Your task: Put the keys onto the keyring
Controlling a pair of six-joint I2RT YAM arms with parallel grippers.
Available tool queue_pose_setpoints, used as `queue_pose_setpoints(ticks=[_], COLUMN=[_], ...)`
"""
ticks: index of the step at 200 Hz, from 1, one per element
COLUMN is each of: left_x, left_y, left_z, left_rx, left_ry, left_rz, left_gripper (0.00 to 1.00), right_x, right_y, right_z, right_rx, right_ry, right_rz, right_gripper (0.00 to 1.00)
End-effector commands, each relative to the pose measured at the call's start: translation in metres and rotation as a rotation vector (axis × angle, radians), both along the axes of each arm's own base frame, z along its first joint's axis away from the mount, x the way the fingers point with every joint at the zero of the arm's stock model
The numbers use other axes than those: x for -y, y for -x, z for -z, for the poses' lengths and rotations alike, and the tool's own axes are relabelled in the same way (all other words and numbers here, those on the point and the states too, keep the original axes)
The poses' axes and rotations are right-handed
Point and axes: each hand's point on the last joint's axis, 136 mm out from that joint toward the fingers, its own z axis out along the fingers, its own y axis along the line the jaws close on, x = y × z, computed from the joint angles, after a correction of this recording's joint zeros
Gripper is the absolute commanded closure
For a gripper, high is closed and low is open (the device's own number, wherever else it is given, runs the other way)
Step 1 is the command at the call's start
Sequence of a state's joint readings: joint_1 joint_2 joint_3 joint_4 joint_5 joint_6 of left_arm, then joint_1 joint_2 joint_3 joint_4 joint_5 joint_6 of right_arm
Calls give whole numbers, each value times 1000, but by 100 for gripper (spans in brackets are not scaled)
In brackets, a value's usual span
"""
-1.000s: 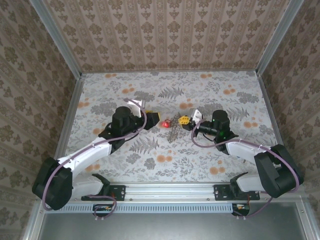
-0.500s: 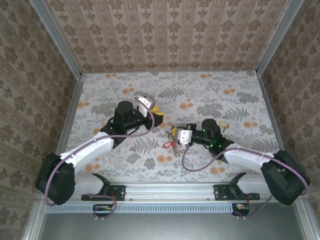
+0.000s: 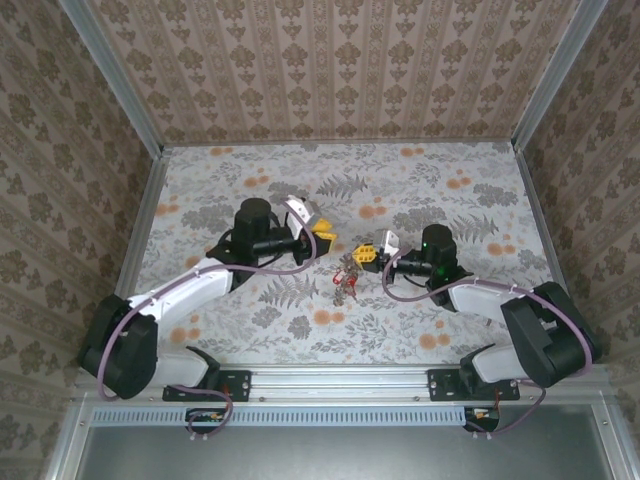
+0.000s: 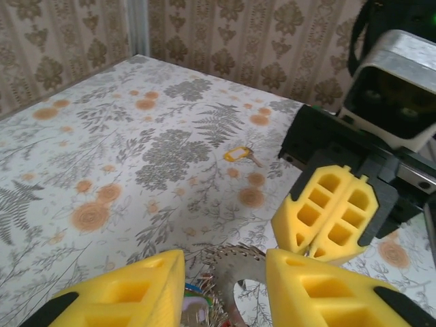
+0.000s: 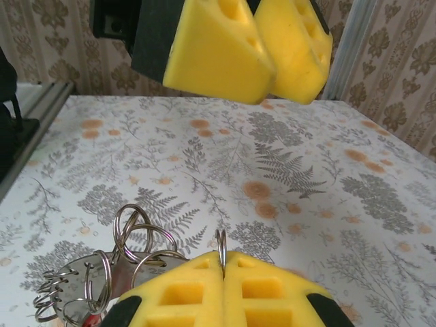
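The keyring (image 3: 347,277), a bunch of silver metal with red tags, hangs in the air from my right gripper, between the arms. My right gripper (image 3: 367,253) is shut on a thin split ring (image 5: 221,244) at the bunch's edge, and further rings (image 5: 136,235) fan out to its left. My left gripper (image 4: 225,276) hovers over the bunch with its jaws apart. The keyring's toothed metal (image 4: 238,267) shows in the gap, touching neither pad. In the left wrist view the right gripper's shut yellow fingers (image 4: 332,216) sit just beyond. A key with a yellow tag (image 4: 238,154) lies flat on the table farther off.
The floral tabletop (image 3: 420,190) is walled by patterned panels with metal corner posts (image 3: 110,80). Both arms reach toward the table's middle and their yellow fingers nearly meet. The left gripper's fingers (image 5: 245,41) hang close above in the right wrist view.
My right gripper swung left and nearer, then back up and right, dragging the keyring along. My left gripper moved right toward the bunch and its jaws narrowed.
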State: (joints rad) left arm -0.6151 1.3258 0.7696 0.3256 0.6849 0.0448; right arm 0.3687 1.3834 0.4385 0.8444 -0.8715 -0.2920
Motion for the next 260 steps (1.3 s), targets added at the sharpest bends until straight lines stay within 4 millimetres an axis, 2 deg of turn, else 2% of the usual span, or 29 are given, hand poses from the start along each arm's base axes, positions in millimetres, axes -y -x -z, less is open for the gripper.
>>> queue_pose_setpoints(ticks=[1,20,79,127,179,211,247,260], left_x=[8,10,13,24,35,35,34,32], left_y=[17,29,35,26,22,21,19,18], left_z=[-15,-9,9,24,30,27,24,23], left_rx=[69,123,109,130,156,163,181,196], left_ry=[20,-7,-103,-157,-156,-158,-170,-186], left_rz=[167,269,381,368,362,361,347,338], left_gripper=[64,65,66,67,68,80,100,100], right_x=[-7,-8,-8,-9,-10,-11,-12,-10], right_y=[-1,0,2,0,0,-1,0,1], right_z=[-32,-32,-30,-32,-31,-29,-23,-17], right_rx=[43,40,25,24,10,0,-32,-43], right_ry=[-86,-86,-74,-74,-70,-66,-33,9], right_rz=[-74,-82,-105,-108,-118,-122,-133,-130], right_gripper=[100,100,100,100,100,100,99,94])
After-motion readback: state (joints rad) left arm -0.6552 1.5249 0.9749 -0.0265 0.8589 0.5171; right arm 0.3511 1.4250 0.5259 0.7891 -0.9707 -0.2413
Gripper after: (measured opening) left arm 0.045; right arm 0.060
